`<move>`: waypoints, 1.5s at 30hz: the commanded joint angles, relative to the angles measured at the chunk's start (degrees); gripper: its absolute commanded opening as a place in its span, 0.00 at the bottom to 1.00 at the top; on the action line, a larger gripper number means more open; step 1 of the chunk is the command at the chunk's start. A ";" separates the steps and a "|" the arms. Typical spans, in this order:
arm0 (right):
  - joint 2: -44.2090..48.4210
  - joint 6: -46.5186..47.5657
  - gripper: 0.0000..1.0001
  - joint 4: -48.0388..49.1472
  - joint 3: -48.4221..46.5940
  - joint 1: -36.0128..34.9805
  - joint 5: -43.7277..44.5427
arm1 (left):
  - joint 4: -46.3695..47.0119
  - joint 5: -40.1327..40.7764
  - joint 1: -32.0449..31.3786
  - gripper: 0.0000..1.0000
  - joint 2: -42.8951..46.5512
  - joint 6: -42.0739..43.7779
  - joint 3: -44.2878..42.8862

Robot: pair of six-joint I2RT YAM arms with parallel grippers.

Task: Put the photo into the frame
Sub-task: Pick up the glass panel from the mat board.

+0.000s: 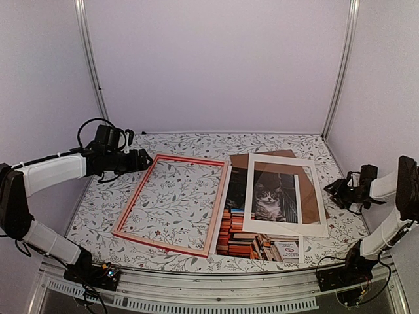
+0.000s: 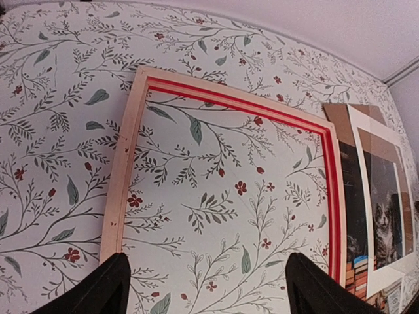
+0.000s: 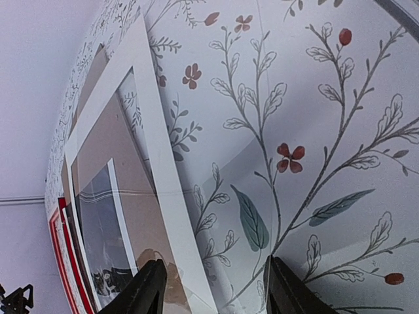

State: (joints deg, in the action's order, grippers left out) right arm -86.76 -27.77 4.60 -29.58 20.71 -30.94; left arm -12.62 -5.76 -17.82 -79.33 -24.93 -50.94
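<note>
Layout for the photo-loading step. The frame (image 2: 124, 170) lies flat and unfilled on the floral worktop (image 1: 98, 203), left of centre. The photo (image 1: 242, 235) lies flat just beside its right rail, largely covered by a white mat board (image 1: 285, 227), with a brown backing board (image 1: 239, 161) showing at the far end. The left gripper (image 1: 144, 160) hovers at the frame's far-left corner, fingers spread wide and grasping nothing. The right gripper (image 1: 331, 189) hangs off the mat's right edge, fingers part-spread with nothing visibly between them. The print probably cannot be moved cleanly until the mat is cleared. A sound approach is to nip the mat's outer edge alone, lift it without dragging the print beneath, and keep the frame square.
</note>
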 commanded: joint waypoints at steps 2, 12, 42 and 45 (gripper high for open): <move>-3.82 -3.68 0.52 4.19 1.90 0.42 -5.52 | 1.28 0.54 -0.87 0.84 1.25 0.17 0.14; -8.41 -4.93 0.19 13.78 0.14 1.26 -14.63 | 1.27 0.82 -1.00 0.85 1.24 0.36 0.05; 10.03 4.55 0.00 -17.93 -25.71 -10.25 -23.82 | 10.94 -15.18 -2.27 1.00 2.55 -0.23 -0.87; 10.38 4.02 0.00 -19.28 -30.30 -14.63 -24.93 | 13.72 -17.01 -3.11 1.00 1.97 -0.50 -1.63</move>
State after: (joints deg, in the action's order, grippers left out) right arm -77.78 -24.97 -9.54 -54.98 10.39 -53.15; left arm -4.54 -18.06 -19.25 -76.84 -25.02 -50.98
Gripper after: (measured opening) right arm 0.013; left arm 0.996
